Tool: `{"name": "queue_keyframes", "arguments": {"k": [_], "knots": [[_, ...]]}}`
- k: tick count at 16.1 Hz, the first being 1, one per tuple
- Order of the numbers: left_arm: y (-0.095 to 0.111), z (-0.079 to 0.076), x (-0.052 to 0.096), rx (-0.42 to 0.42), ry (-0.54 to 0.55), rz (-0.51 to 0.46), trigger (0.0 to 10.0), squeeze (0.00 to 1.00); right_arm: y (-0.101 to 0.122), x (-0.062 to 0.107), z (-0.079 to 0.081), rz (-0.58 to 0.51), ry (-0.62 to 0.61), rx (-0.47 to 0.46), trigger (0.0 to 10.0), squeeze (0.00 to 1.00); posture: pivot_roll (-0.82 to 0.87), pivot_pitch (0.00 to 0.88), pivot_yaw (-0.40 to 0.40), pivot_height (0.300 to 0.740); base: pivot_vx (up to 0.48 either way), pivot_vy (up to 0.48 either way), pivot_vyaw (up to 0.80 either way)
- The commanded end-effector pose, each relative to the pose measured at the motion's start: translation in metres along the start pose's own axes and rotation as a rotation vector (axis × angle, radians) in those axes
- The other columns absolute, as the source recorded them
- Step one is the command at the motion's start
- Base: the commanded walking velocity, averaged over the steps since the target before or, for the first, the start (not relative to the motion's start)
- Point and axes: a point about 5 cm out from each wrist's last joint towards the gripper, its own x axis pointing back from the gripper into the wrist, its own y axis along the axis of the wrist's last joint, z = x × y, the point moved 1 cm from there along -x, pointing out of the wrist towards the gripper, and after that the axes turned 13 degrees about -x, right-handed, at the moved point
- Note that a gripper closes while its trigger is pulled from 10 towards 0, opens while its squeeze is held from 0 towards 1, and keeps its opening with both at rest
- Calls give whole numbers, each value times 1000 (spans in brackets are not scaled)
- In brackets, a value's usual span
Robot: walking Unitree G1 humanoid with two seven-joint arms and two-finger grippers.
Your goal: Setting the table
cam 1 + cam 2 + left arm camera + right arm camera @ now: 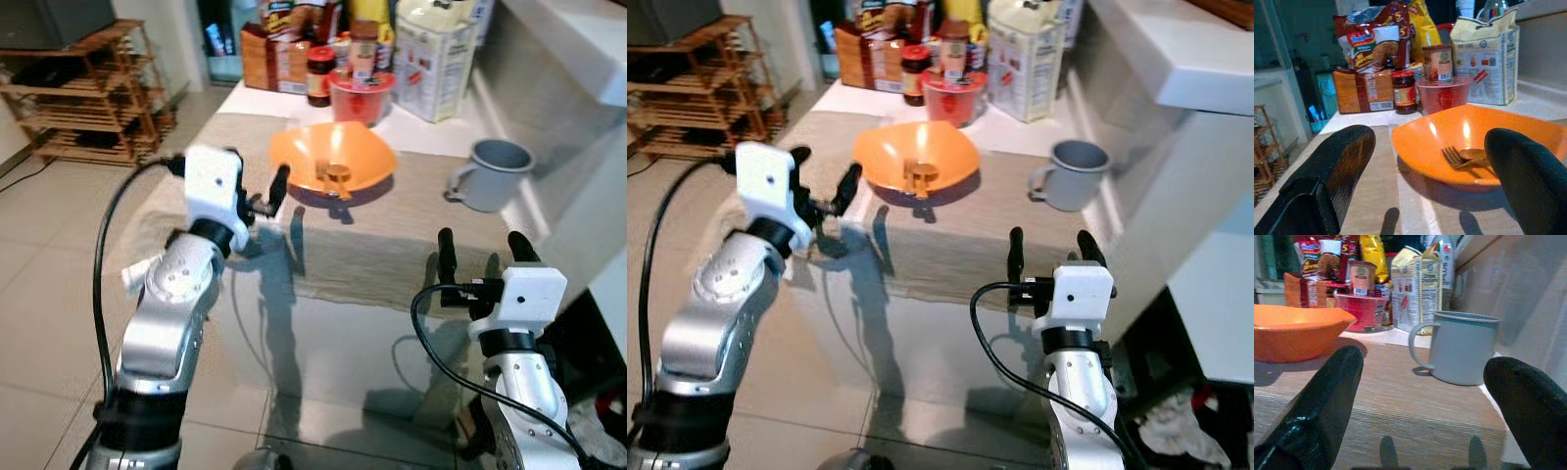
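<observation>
While both claws hover empty and spread wide off the worktop's (372, 264) near edge, the left claw (257, 201) faces the orange bowl (333, 157) at mid-worktop, and its wrist view reveals a fork (1455, 156) and spoon (1474, 154) inside. Near the worktop's right edge, the grey mug (1462, 347) stands ahead of the right claw (478, 257).
</observation>
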Motion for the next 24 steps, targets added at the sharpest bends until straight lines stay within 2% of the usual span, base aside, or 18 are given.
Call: {"name": "queue_keyframes", "arguments": {"k": [1,2,4,6,7,9,11,13,16,22,24], "knots": [[-1,4,-9,5,6,44,10000,0,6,-3,1,-20,0,0,10000,0,4,0,44,718,0,0,0],[1,4,-13,14,0,51,10000,0,6,-3,1,-20,-1,1,10000,0,4,0,44,718,0,0,0],[21,-3,-42,75,-103,72,10000,0,4,-5,5,-19,6,1,10000,0,7,0,45,718,0,0,0],[28,-6,-57,132,-169,124,10000,0,4,-6,6,-20,10,1,10000,0,6,0,52,718,0,0,0],[37,-11,-67,133,-235,143,10000,0,4,-6,8,-22,9,1,10000,0,2,0,62,718,0,0,0],[35,-17,-71,113,-284,199,10000,0,3,-6,10,-21,7,0,10000,0,-3,0,68,718,0,0,0],[28,-27,-75,105,-348,301,10000,0,4,-5,11,-20,10,4,10000,0,-15,0,71,718,0,0,0],[26,-26,-81,110,-365,385,10000,0,4,-4,10,-17,9,12,10000,0,-16,0,75,718,0,0,0],[26,-16,-88,122,-337,440,10000,0,3,-2,11,-13,4,13,10000,0,-19,0,84,718,0,0,0],[21,-13,-91,121,-329,488,10000,0,1,-1,11,-6,1,13,10000,0,-15,0,87,718,0,0,0],[14,-14,-91,137,-328,529,10000,0,0,-1,12,-5,2,12,10000,0,-14,0,89,718,0,0,0]]}}
